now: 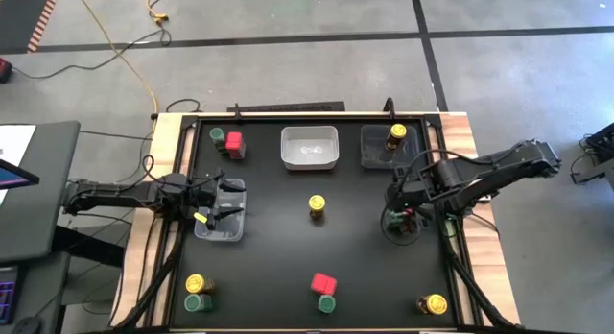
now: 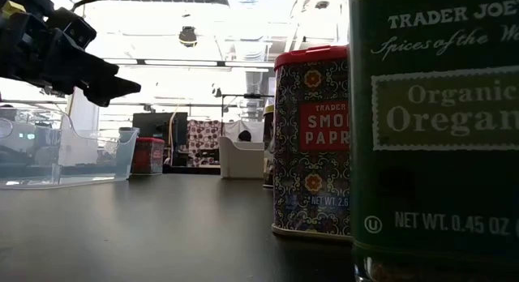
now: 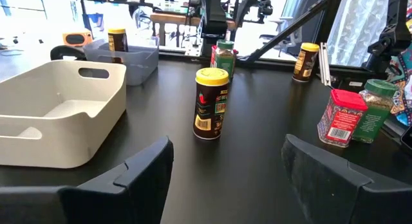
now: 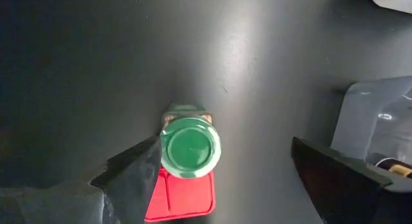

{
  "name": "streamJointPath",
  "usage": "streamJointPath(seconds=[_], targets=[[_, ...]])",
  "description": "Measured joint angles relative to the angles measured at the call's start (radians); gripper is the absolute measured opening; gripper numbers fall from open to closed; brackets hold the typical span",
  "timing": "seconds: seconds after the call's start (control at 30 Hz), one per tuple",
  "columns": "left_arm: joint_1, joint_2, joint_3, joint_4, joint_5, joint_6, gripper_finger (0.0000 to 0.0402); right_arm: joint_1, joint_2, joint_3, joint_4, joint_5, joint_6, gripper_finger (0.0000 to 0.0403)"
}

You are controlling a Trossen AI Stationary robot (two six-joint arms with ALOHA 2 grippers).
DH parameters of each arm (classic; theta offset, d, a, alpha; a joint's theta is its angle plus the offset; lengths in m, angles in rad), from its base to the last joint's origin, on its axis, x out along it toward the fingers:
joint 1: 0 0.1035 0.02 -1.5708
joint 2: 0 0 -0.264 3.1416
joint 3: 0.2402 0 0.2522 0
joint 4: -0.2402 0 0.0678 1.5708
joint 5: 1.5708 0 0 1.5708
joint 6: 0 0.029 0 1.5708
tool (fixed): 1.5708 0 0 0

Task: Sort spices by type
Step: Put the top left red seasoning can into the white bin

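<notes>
Spices stand about the black table. My right gripper [image 1: 403,215] hangs open, pointing down over a green-lidded jar [image 4: 190,147] standing against a red box [image 4: 181,197]. In the right wrist view [image 4: 223,150] one finger shows at the lid's edge and the other well clear of it; I cannot tell whether it touches. My left gripper [image 1: 217,211] is open and level above a clear tray [image 1: 223,226], facing a yellow-lidded jar [image 3: 210,102] at the table's middle [image 1: 317,206]. Another yellow-lidded jar [image 1: 396,134] stands in the far right clear tray [image 1: 374,154].
A white tray [image 1: 309,148] sits at the far middle. Far left stand a green jar [image 1: 218,135] and red box [image 1: 235,144]. Near left are a yellow jar [image 1: 195,283] and green jar [image 1: 195,301], near middle a red box [image 1: 324,281] and green jar [image 1: 326,302], near right a yellow jar [image 1: 434,303].
</notes>
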Motion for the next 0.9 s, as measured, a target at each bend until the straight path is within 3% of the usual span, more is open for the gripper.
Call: streamJointPath(seconds=[0.9], targets=[[0.0, 0.0, 0.0, 0.0, 0.0, 0.0, 0.0279, 0.0, 0.0, -0.003, 0.032, 0.0, 0.008, 0.0375]])
